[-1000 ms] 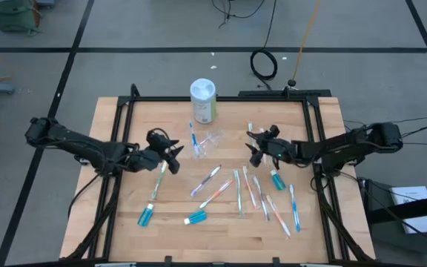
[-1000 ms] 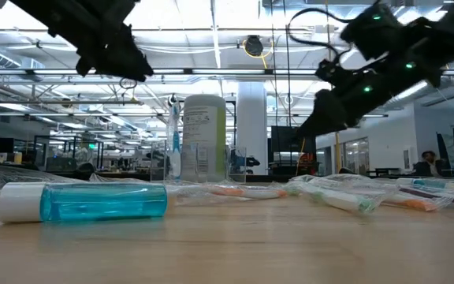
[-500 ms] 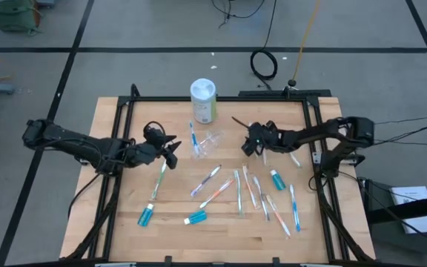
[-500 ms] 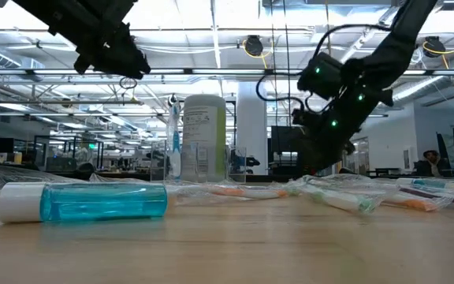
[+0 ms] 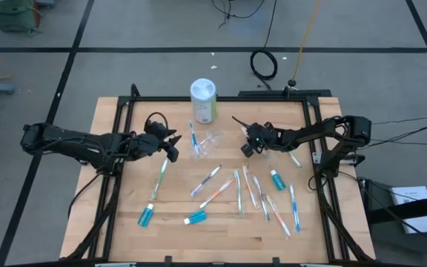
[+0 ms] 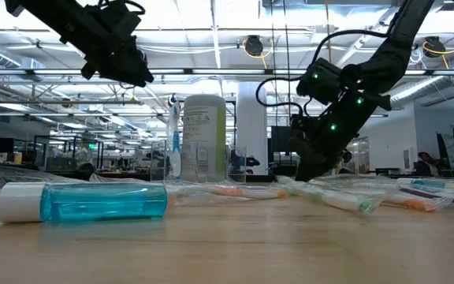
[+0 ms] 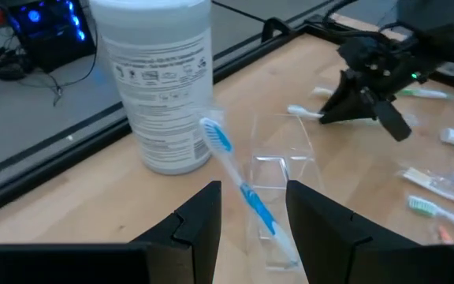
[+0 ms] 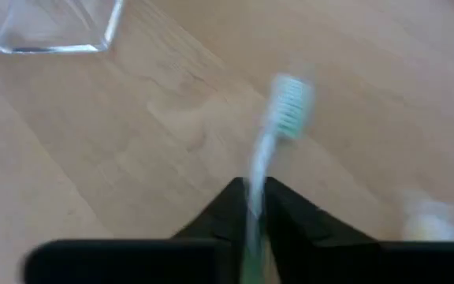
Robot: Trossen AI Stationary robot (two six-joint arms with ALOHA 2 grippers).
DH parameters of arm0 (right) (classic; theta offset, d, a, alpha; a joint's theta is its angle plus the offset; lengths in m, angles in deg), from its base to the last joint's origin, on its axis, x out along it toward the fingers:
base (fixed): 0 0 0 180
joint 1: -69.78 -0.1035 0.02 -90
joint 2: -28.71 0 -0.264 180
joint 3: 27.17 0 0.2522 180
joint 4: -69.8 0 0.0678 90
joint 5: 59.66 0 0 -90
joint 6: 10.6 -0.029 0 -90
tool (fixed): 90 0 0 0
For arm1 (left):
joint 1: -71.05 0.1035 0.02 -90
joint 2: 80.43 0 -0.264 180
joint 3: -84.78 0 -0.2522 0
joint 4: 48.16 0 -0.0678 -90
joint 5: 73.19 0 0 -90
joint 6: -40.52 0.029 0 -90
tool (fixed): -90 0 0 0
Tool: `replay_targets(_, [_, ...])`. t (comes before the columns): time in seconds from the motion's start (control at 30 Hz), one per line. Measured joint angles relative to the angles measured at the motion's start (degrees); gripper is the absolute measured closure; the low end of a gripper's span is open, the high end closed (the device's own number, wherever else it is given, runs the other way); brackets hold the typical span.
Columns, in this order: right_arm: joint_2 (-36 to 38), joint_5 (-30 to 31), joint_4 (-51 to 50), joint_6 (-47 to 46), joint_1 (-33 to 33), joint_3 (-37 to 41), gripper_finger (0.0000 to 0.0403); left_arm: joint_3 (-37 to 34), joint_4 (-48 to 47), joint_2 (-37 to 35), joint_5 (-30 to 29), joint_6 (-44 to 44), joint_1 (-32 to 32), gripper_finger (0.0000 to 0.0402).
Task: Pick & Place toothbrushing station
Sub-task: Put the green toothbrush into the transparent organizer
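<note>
The toothbrushing station, a small clear holder (image 5: 212,141) (image 7: 280,170), stands near the table's middle, right of a blue toothbrush (image 5: 193,137) that slants up with its lower end at the holder. My left gripper (image 5: 175,148) (image 7: 251,207) hovers open left of them; in the left wrist view the blue brush shows between its fingers, beyond the tips. My right gripper (image 5: 246,147) (image 8: 254,189) is right of the holder, low over the table and shut on a white toothbrush with green bristles (image 8: 292,102). My right gripper pinches the white toothbrush's handle (image 8: 257,162) between its two fingers. The fingers slant down from the table's right side and lie along the brush. The bristle head (image 8: 292,102) sticks out past the fingertips. Whether the brush is off the wood, I cannot tell.
A white canister with a green label (image 5: 203,100) stands behind the holder. Several toothbrushes (image 5: 250,189) lie scattered at the middle and right, one more at the left (image 5: 158,178). Small blue bottles lie at the front left (image 5: 145,216), the front (image 5: 196,217) and the right (image 5: 276,179).
My right gripper has come down and toward the holder, tipping further downward, and has shut on the white toothbrush. My left gripper has drifted a little toward the far edge, still open.
</note>
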Motion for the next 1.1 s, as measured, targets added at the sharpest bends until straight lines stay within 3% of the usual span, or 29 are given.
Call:
replay_targets(0.23, [9.27,0.56,9.41,4.38,0.74,-0.07,0.0382,0.0,0.15,-0.31,0.11,-0.84,0.6,0.0252])
replay_targets(0.37, [13.67,-0.1,23.09,10.29,0.16,-0.13,0.0391,0.0,0.41,-0.32,0.11,0.65,0.68,0.0252])
replay_targets(0.47, [13.77,-7.04,38.61,14.72,-1.04,-0.13,0.039,0.0,1.99,-0.33,-0.02,2.7,0.94,0.0252])
replay_targets(0.57, [10.38,-12.47,54.24,17.94,-2.54,-0.21,0.0388,0.0,4.57,-0.33,0.0,4.55,1.2,0.0252])
replay_targets(0.73, [0.62,-12.79,69.17,21.98,-3.28,-1.84,0.0389,0.0,6.73,-0.33,-0.02,6.44,1.23,0.0252])
replay_targets(1.1, [-20.71,-11.12,71.67,20.06,-3.02,-17.65,0.0388,0.0,6.71,-0.33,-0.02,6.53,1.23,0.0252])
